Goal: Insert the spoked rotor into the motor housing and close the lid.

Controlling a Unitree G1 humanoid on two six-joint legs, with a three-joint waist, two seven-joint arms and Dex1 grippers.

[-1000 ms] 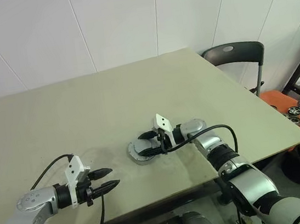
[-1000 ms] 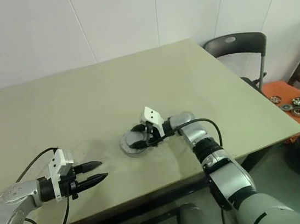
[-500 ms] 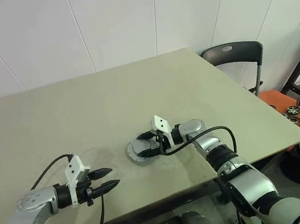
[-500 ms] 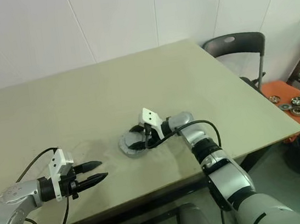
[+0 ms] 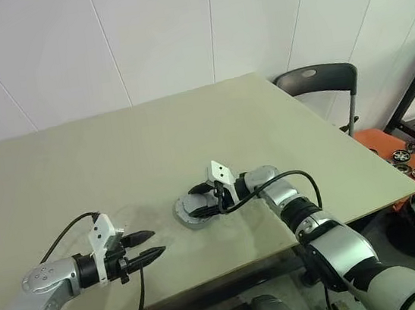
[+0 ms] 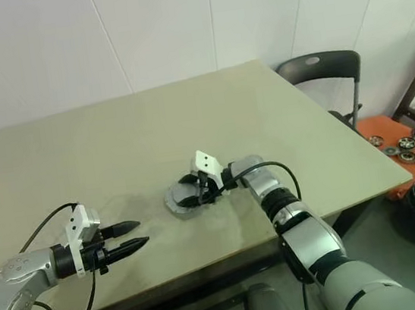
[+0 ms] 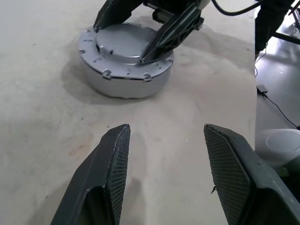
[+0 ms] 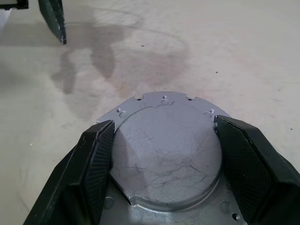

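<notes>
1. The motor housing [image 5: 192,210] sits on the table [image 5: 116,159], toward its near edge and roughly in the middle, with the lid [image 8: 168,152] lying flat on top of it.
2. The right gripper [image 5: 203,200] reaches in from the right and straddles the lid: one black finger lies on each side of the raised grey disc. In the right wrist view the finger pads [image 8: 96,164] sit right at the disc's edge, but whether they press on it or just flank it cannot be told.
3. The left gripper [image 5: 149,246] hovers over bare tabletop, well apart from the housing on its right, jaws parted and holding nothing.
4. The left wrist view shows the housing's side wall [image 7: 124,82], a short silvery cylinder with small notched tabs around its flange.
5. The right wrist view shows the lid's top: a smooth grey face with fine scratches and small holes along the flange behind it. It also catches a fingertip of the left gripper [image 8: 54,18] across the table.
6. The eye views add a dark chair [image 5: 320,83] beyond the table's far right corner.
</notes>
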